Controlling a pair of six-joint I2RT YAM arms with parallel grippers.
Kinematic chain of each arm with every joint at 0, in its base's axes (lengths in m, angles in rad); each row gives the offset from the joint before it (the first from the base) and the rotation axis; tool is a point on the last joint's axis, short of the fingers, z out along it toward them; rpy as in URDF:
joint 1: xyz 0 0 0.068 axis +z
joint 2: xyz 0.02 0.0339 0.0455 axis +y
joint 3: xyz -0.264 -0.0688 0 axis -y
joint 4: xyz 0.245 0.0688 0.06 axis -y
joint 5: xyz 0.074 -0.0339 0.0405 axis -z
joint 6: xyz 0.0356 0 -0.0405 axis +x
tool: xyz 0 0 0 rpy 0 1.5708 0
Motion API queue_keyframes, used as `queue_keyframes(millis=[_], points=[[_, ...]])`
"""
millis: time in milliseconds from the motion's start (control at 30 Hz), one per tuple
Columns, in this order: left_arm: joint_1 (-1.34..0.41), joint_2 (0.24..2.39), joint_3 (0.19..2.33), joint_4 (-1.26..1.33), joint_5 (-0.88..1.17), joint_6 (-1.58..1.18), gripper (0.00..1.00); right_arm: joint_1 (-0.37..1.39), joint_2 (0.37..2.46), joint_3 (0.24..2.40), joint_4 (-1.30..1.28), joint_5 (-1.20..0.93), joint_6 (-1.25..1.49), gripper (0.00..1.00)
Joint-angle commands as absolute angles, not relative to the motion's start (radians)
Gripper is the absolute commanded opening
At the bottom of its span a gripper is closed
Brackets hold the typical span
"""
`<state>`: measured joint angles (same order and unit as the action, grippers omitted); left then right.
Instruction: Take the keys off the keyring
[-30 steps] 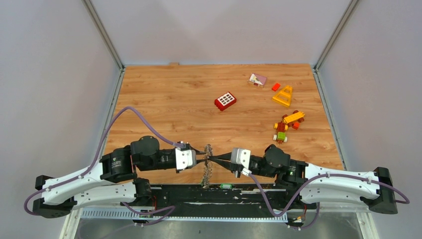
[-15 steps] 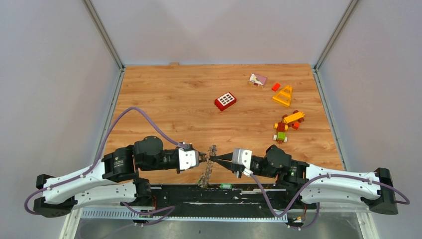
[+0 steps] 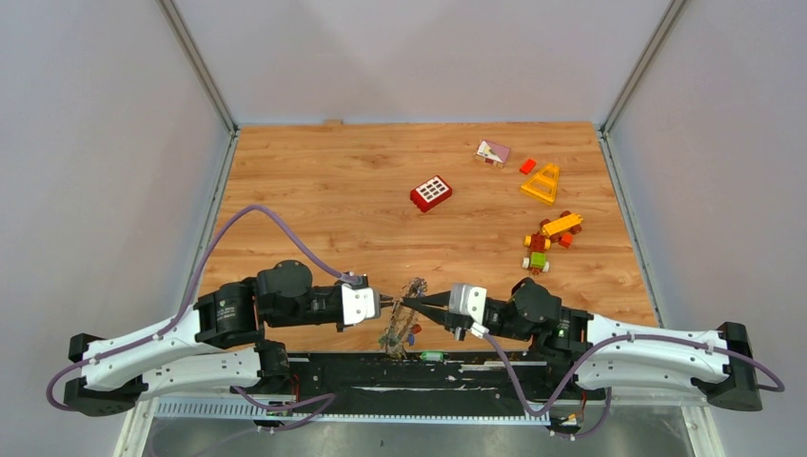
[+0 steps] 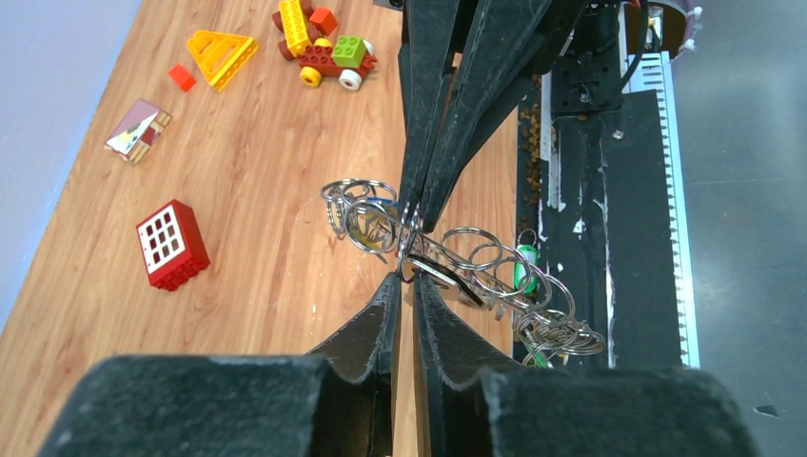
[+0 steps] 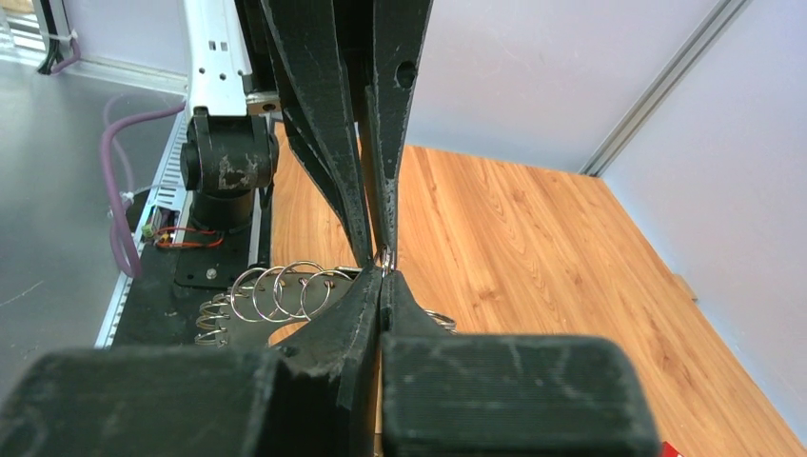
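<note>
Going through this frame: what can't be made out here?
- Keys: count and colours; top view, too small.
- Left end effector: whether it pinches a key or the keyring; left wrist view, its own tips cover the contact.
- Keyring's middle: right wrist view, hidden behind the right end effector.

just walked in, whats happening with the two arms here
Both arms meet tip to tip at the near table edge. The right gripper is pinched shut on the keyring, and the left gripper is closed to a sliver on it from the opposite side. The keys hang from it in a bunch; none looks removed yet.
</note>
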<state>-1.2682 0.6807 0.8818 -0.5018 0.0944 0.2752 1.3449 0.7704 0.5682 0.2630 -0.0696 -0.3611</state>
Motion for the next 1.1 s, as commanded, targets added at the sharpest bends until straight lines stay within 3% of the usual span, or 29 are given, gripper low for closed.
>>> queue_keyframes(millis=[0, 400, 500, 633, 1067], points=[[-1.27, 0.678, 0.903, -0.483, 0.086, 0.277, 0.14, 1.345, 0.731, 0.554, 0.42, -0.074, -0.363, 0.0], [-1.269, 0.687, 0.899, -0.448, 0.101, 0.272, 0.04, 1.345, 0.728, 0.54, 0.451, -0.091, -0.368, 0.0], [-1.27, 0.682, 0.899, -0.448, 0.11, 0.272, 0.19, 1.345, 0.722, 0.539, 0.449, -0.089, -0.368, 0.0], [-1.27, 0.67, 0.899, -0.434, 0.116, 0.269, 0.29, 1.345, 0.719, 0.537, 0.448, -0.088, -0.368, 0.0], [-1.27, 0.677, 0.898, -0.408, 0.151, 0.259, 0.3, 1.345, 0.722, 0.543, 0.438, -0.084, -0.373, 0.0]])
